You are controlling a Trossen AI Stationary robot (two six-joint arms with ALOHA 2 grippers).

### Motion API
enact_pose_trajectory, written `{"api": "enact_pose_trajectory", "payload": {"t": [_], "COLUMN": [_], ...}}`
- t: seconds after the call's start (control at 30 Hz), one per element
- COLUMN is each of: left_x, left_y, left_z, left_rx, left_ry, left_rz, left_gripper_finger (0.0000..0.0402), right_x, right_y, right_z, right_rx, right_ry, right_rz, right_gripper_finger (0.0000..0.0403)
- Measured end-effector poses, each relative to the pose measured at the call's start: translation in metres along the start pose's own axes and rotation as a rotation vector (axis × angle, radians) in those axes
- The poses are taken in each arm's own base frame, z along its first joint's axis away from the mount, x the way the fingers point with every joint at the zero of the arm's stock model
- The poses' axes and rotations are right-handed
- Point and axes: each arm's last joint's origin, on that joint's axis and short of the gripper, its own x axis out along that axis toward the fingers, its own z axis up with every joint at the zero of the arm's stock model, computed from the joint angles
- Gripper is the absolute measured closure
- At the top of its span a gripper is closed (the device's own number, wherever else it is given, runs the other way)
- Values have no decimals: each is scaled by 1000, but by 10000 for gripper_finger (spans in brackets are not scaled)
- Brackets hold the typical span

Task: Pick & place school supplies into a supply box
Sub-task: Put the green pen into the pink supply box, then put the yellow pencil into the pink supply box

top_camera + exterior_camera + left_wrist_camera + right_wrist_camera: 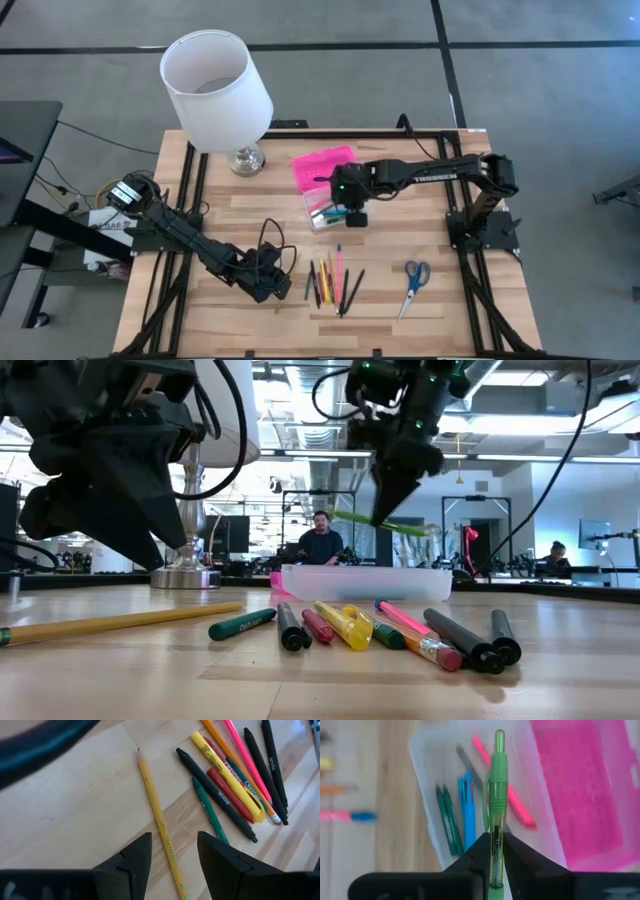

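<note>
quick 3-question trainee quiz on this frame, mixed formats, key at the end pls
1. True or false: the right gripper holds a green pen above the clear base of the supply box.
2. Which item lies between the left gripper's open fingers in its wrist view? A) scissors B) yellow pencil C) pink marker
3. Fill in: the scissors lie on the table to the ____ of the loose pile of pens in the high view.

Key: 1 true; 2 B, the yellow pencil; 3 right.
</note>
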Motion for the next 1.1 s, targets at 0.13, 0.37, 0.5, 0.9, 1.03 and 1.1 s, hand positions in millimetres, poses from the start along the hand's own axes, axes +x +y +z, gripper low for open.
{"api": "enact_pose_trajectory", "payload": {"t": [0.13, 0.37, 0.5, 0.9, 1.03, 1.1], "left_x": [0, 0, 0, -4, -7, -8], "left_y": [0, -1, -1, -12, -14, -15], "left_z": [0, -1, -2, -1, 4, 7], "left_rx": [-21, -38, -62, -187, -178, -174], "left_ry": [0, 42, 61, 141, 130, 130], "left_rz": [-2, -16, -17, -43, 8, 38], "left_gripper_finger": [249, 249, 249, 249, 249, 249], "right_x": [16, 29, 25, -46, -82, -100], "right_y": [1, -3, -8, -1, 14, 24], "right_z": [-1, 0, -1, 0, -5, -8], "right_rx": [-1, 52, 82, 217, 208, 193], "right_ry": [30, 37, 29, -134, -202, -237], "right_rz": [31, 30, 22, 5, 0, -4], "right_gripper_finger": [361, 315, 286, 256, 264, 268]}}
